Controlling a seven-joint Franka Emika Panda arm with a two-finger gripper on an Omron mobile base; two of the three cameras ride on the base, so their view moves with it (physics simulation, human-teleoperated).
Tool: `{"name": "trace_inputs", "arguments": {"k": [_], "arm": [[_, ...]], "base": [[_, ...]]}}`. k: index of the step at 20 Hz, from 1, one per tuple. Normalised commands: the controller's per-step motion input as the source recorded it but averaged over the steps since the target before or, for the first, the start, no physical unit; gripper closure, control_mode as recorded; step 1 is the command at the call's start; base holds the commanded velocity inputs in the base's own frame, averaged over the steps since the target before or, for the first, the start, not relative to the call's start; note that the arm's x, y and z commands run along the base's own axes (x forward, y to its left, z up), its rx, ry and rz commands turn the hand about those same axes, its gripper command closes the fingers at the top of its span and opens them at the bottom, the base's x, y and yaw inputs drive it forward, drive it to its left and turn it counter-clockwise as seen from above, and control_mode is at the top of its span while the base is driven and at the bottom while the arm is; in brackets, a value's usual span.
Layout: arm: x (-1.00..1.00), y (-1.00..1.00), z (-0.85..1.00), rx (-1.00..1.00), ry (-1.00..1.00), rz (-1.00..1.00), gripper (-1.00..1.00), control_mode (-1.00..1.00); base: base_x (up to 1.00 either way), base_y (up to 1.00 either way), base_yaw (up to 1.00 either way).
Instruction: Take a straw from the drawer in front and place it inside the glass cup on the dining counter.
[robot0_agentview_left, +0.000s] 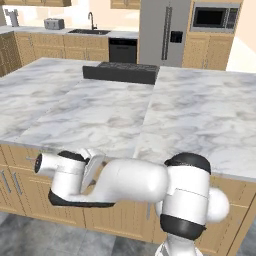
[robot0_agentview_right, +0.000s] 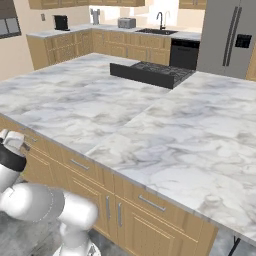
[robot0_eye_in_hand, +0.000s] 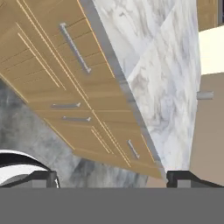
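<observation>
In the hand view, my gripper (robot0_eye_in_hand: 111, 179) is open, its two dark fingertips (robot0_eye_in_hand: 179, 178) spread wide with nothing between them. It hangs low in front of the light-wood cabinets, apart from them. The drawer (robot0_eye_in_hand: 52, 39) with its long silver bar handle (robot0_eye_in_hand: 74, 48) is shut; this view is rolled, so the drawer lies at the upper left. The straw is hidden. The glass cup (robot0_eye_in_hand: 204, 95) stands far along the marble dining counter (robot0_eye_in_hand: 162, 78); the right base view shows the glass cup (robot0_agentview_right: 212, 203) near the front edge of the dining counter (robot0_agentview_right: 150, 125).
A black cooktop (robot0_agentview_left: 120, 72) sits at the counter's far side. My white arm (robot0_agentview_left: 135, 182) reaches left below the counter's front edge. Narrower drawer fronts and cabinet doors (robot0_agentview_right: 120, 210) line the cabinet face. Grey floor (robot0_eye_in_hand: 35, 127) lies below.
</observation>
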Motion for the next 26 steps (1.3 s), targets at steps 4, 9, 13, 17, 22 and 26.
{"name": "trace_inputs", "arguments": {"k": [4,9,13,17,22,26], "arm": [[0.19,0.0,-0.57,-0.19,0.01,0.0,-1.0,-1.0],[0.39,-0.01,-0.51,-0.15,0.0,0.0,-1.0,-1.0],[0.5,-0.03,-0.43,-0.11,0.0,0.0,-1.0,-1.0],[0.52,0.0,-0.41,-0.08,0.0,0.0,-1.0,-1.0],[0.42,0.0,-0.46,-0.05,0.0,0.0,-1.0,-1.0],[0.37,0.0,-0.5,-0.04,0.0,0.0,-1.0,-1.0]], "base": [[0.0,0.0,0.0],[0.0,0.0,0.0],[0.0,0.0,0.0],[0.0,0.0,0.0],[0.0,0.0,0.0],[0.0,0.0,0.0]]}}
